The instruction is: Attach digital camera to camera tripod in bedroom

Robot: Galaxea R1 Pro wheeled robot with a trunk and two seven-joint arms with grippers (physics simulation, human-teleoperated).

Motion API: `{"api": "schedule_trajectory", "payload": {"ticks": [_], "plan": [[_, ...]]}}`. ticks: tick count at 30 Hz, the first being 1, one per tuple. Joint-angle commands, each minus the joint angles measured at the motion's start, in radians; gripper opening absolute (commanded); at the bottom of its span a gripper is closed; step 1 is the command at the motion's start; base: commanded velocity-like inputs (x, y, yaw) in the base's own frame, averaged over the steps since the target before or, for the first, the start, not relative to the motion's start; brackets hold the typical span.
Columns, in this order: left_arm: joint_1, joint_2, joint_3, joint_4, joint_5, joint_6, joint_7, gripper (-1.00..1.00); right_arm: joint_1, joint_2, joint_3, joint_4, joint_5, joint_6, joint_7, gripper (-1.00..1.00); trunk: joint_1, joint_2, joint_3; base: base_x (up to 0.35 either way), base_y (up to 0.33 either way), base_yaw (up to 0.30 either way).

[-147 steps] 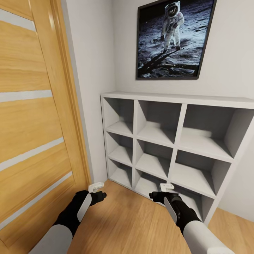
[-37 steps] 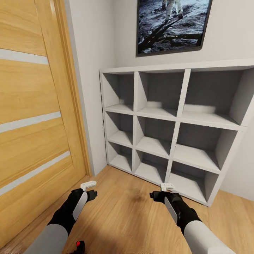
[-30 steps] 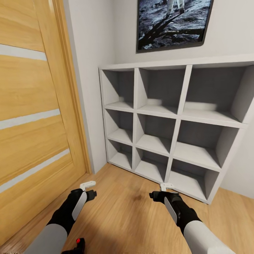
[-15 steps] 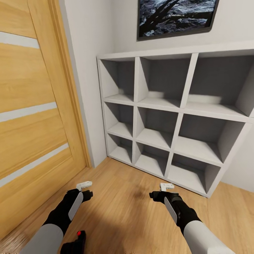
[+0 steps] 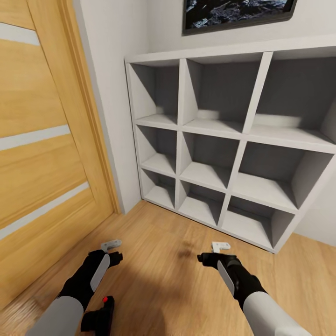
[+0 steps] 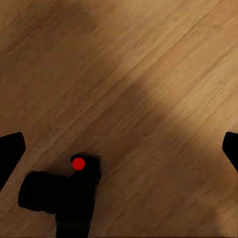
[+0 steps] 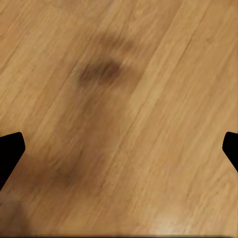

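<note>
Head view: digital camera [image 5: 99, 318] lies on wood floor [image 5: 168, 280], near left, beneath left pincer [image 5: 114, 250], fingers apart and empty, seemingly positioned for pickup. Right pincer [image 5: 215, 252] apart, empty, idle. Grey cube shelf [image 5: 233, 154] far right; wooden door [image 5: 42, 140] left.

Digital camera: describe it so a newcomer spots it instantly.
Start at the grey cube shelf beside the wooden door, then drop to the wood floor. The camera lies there under the left gripper: small, black, red button on top.
</note>
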Motion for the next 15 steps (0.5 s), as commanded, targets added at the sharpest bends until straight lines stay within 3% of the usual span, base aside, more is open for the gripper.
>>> {"api": "schedule_trajectory", "payload": {"ticks": [1, 10, 15], "plan": [[0.000, -0.001, 0.002, -0.002, 0.010, 0.003, 0.007, 1.00, 0.000, -0.001, 0.001, -0.006, -0.006, 0.007, 0.000, 1.00, 0.000, -0.001, -0.005, 0.000, 0.000, 0.000], [0.000, -0.002, 0.001, -0.002, 0.011, 0.003, 0.007, 1.00, 0.000, -0.005, 0.000, -0.088, -0.009, 0.029, 0.023, 1.00, 0.004, -0.003, -0.040, 0.000, 0.000, 0.000], [0.000, -0.002, 0.001, -0.007, 0.012, 0.002, 0.003, 1.00, 0.000, -0.011, -0.002, -0.113, -0.009, 0.086, 0.170, 1.00, 0.006, -0.004, -0.059, 0.000, 0.000, 0.000]]}}
